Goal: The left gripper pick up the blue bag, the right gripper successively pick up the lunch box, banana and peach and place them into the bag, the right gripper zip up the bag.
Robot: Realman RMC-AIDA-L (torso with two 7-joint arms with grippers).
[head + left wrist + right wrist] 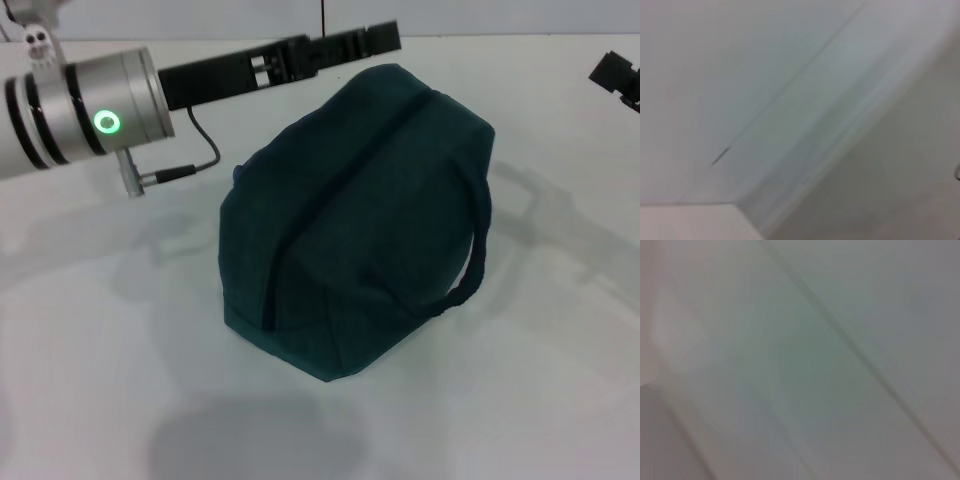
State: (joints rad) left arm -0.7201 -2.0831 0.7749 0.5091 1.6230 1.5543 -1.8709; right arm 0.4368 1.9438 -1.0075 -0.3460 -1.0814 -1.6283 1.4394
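The blue bag (360, 215) sits on the white table in the middle of the head view. Its top seam looks closed, and one looped handle (478, 250) hangs down its right side. My left gripper (385, 38) reaches in from the upper left on a silver wrist with a green light (106, 122). Its tip is just behind and above the bag's far top edge. Only part of my right gripper (615, 75) shows, at the far right edge, away from the bag. The lunch box, banana and peach are out of view. Both wrist views show only blurred pale surfaces.
A black cable (195, 155) loops down from the left gripper to its wrist, left of the bag. The white table (120, 330) stretches around the bag on all sides.
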